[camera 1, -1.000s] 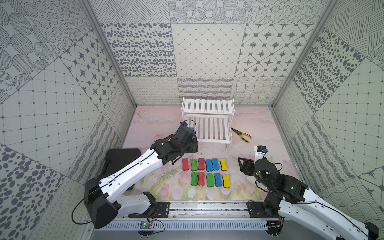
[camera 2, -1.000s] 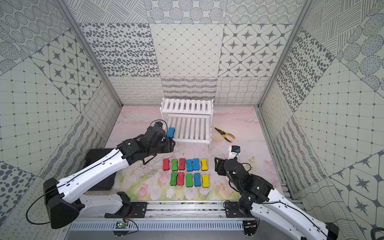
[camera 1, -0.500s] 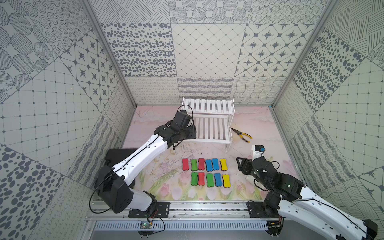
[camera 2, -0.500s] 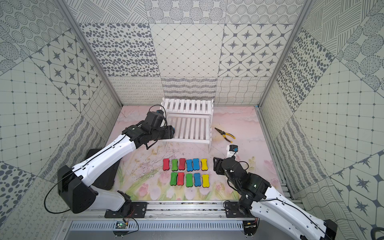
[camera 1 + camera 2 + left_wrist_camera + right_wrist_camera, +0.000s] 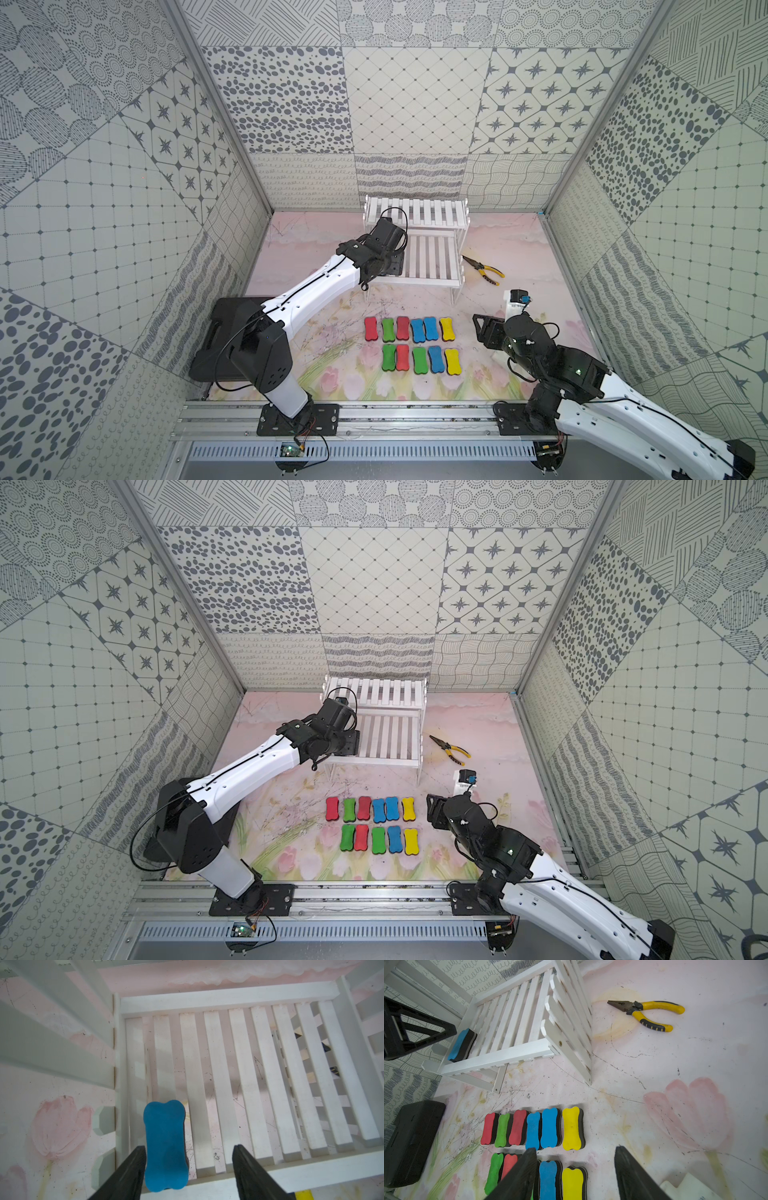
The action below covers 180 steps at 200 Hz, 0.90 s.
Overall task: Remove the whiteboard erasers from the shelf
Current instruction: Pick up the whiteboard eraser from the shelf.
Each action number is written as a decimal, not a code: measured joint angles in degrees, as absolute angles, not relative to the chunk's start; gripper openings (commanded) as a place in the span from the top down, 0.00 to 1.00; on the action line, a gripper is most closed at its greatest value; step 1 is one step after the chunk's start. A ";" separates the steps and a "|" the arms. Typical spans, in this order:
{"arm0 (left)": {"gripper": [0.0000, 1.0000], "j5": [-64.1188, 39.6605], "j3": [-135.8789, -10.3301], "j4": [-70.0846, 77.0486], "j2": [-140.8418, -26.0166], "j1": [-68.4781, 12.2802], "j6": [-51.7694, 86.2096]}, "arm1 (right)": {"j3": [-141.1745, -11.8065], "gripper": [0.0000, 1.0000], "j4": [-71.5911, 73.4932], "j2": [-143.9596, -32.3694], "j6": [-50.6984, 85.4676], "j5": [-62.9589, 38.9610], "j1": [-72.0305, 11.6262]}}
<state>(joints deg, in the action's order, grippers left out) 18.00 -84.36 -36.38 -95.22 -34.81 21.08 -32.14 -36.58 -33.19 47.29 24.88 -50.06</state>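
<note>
The pink flowered counter (image 5: 519,249) is in front of me, with the white shelf (image 5: 432,257) at the back. I see nothing on what shows of its upper tier.

My left hand (image 5: 189,1147) is out over the front corner of the lower tier, on my left side. It is released, with the jaws spread. My right hand (image 5: 575,1148) hangs low over the counter beside the sorted rows. It is spread too, with nothing in it.

Eleven erasers (image 5: 417,330) sit on the counter in two rows, six behind and five in front.

One blue eraser (image 5: 165,1145) is left on the shelf. It lies flat along the slats with its near end on the front rail. It sits between my left jaws, right up against one finger (image 5: 128,1167), with the other jaw well apart from it.

So I read this as the grasp on the final eraser, with nothing gripped yet.

Next, I think I nudge the left hand sideways to centre the eraser, then close on its narrow waist. After that I lift it straight up clear of the rail before swinging away. The short front row looks like the natural landing spot.

The pliers (image 5: 484,270) to the shelf's right are no business of mine.
</note>
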 measured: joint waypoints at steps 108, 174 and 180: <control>0.45 21.52 -85.32 -39.18 -99.68 -35.11 21.04 | -32.14 0.36 -36.53 -31.42 47.29 24.91 -49.74; 0.40 23.24 -85.34 -40.07 -100.53 -35.07 21.45 | -32.12 0.36 -36.56 -30.72 47.29 24.88 -49.54; 0.38 23.11 -85.34 -40.10 -100.49 -35.07 21.58 | -32.12 0.36 -36.56 -30.59 47.29 24.91 -49.45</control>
<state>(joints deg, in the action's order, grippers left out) 23.11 -85.34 -40.10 -100.49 -35.07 21.58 -32.12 -36.56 -30.59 47.29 24.91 -49.45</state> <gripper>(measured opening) 0.579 0.639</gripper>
